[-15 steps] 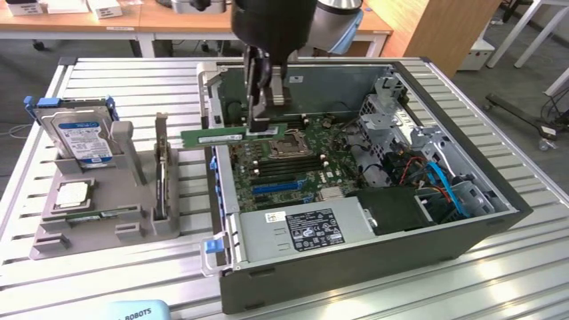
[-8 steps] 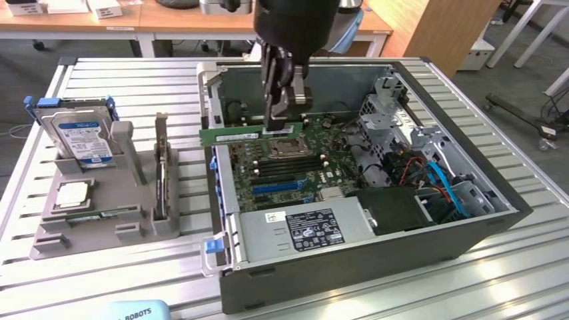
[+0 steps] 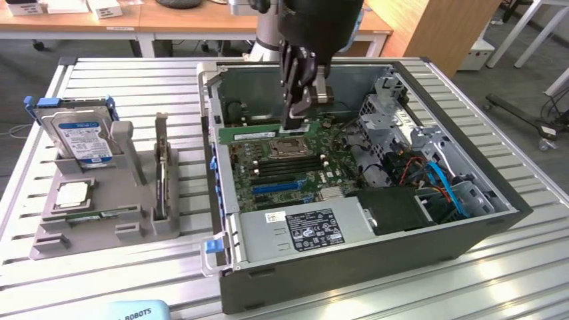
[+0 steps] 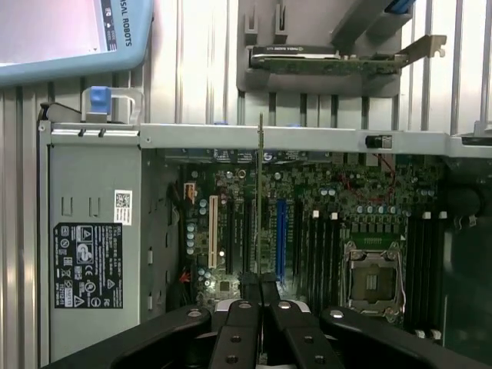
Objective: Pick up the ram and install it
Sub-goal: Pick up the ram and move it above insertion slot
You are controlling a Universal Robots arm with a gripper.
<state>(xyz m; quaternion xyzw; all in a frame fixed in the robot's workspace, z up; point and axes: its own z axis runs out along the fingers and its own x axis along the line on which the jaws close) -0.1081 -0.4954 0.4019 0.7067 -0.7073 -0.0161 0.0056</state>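
One ram stick (image 4: 261, 201), seen only as a thin edge in the wrist view, is pinched in the clenched fingers (image 4: 249, 292) over the one open computer case (image 3: 356, 267), its near end hidden between them.

The arm (image 3: 313, 23) comes down from the top of the exterior view, its wrist aimed almost straight down with a slight tilt. Below it hangs the gripper (image 3: 294, 125), whose two dark fingers (image 4: 248, 296) are pressed close together, pinching the ram (image 4: 261, 196) edge-on so that it lies level, crosswise at the fingertips.
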